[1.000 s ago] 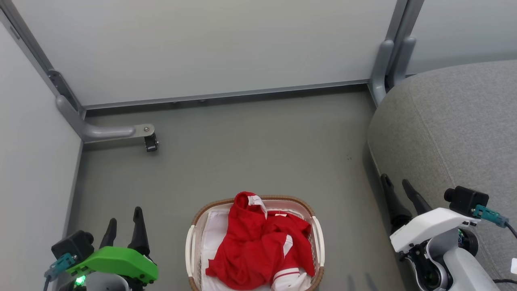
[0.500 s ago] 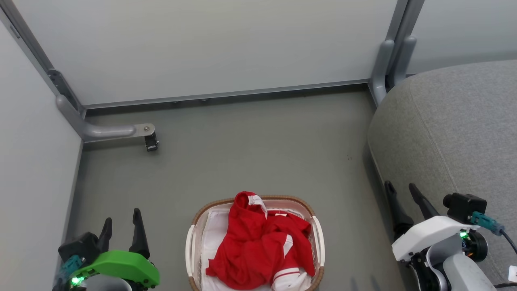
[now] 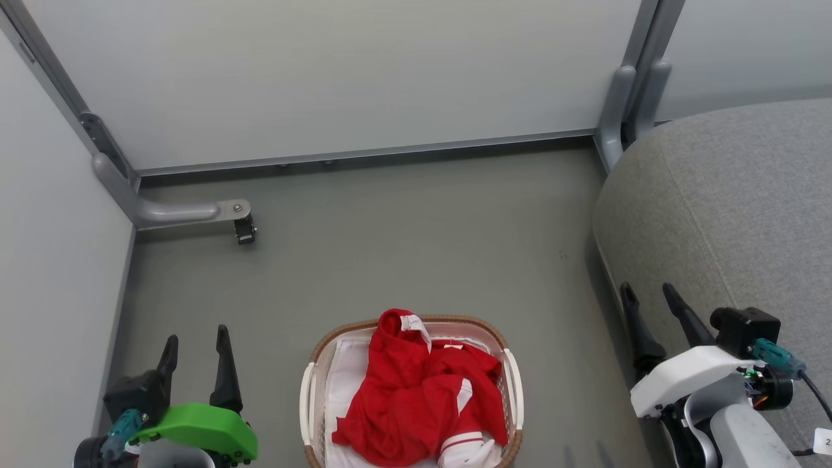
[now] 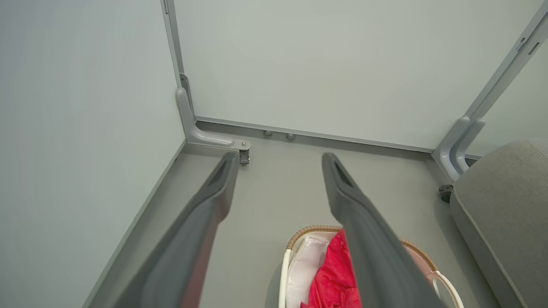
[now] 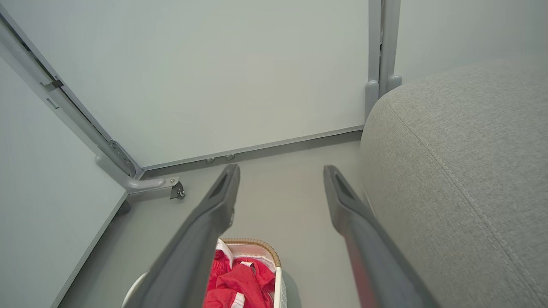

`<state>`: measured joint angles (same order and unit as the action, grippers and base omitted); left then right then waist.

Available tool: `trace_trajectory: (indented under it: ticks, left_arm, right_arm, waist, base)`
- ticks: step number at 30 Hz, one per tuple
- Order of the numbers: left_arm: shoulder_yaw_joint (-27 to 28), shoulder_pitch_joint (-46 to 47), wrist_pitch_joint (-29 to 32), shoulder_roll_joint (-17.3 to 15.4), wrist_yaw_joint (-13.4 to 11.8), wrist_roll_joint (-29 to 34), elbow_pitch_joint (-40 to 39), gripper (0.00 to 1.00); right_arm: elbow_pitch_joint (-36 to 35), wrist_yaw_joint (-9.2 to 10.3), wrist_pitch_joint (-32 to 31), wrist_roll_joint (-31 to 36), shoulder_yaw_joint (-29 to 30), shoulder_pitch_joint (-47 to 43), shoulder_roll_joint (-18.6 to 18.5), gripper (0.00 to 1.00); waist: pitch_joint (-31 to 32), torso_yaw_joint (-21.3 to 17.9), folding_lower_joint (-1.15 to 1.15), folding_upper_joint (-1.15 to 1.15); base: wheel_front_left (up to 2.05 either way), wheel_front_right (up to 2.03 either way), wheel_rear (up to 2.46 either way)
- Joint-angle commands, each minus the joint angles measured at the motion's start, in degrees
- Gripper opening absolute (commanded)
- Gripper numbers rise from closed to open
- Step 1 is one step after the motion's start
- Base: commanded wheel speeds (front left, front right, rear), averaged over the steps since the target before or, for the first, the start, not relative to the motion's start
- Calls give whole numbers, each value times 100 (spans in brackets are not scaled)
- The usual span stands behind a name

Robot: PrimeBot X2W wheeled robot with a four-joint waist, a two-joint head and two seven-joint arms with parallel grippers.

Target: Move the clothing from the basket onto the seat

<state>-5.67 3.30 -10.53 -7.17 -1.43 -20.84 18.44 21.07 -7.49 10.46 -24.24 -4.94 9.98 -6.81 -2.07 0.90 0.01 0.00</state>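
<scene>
Flanking grippers: you have two, one each side of the basket (image 3: 455,319), four dark fingers (image 3: 225,370) in all.
Left gripper (image 3: 197,334): lower left of your head view, green-cowled; its two fingers stand wide apart and hold nothing, above bare floor (image 3: 403,247) beside the basket.
Right gripper (image 3: 647,287): lower right, white-shelled; its two fingers also stand wide apart and empty, just beside the seat (image 3: 728,195); whether they touch it you cannot tell.
Basket: one, oval, white with a brown woven rim, on the floor between your arms; two white handles (image 3: 303,403).
Clothing (image 3: 416,383): one bright red heap lying in the basket, its far fold rising over the far rim; white trim (image 3: 463,393) shows in three places, plus one small white label (image 3: 452,346); how many garments make up the heap you cannot tell.
Liner (image 3: 343,377): one white cloth under the red, bare along the left side.
Seat: one grey woven sofa right of the basket, apart from it, with one stitched seam showing.
Caster foot (image 3: 195,211): one grey bracket carrying one small black wheel (image 3: 244,229), far left, well beyond the left gripper.
Wall panels (image 3: 325,71): three pale panels, joined by two grey posts (image 3: 624,110).
</scene>
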Motion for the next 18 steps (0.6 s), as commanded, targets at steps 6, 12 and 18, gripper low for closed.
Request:
trace_trajectory:
  ticks: [6,12,18]
  left_arm:
    - [48,36,-118,21,56,425,-123,100]
    - [81,8,-190,71,74,729,-195,100]
    - [116,-42,-254,126,130,1018,-125,100]
  right_arm:
    - [-85,0,126,402,-1,37,-28,100]
    - [-123,0,192,674,-29,12,-25,100]
    - [47,0,262,943,-64,-63,-20,100]
  waist:
    - [51,-3,-1,0]
    - [71,-24,-1,0]
    - [58,-44,-1,0]
  base:
    - [0,0,0]
    - [0,0,0]
    - [0,0,0]
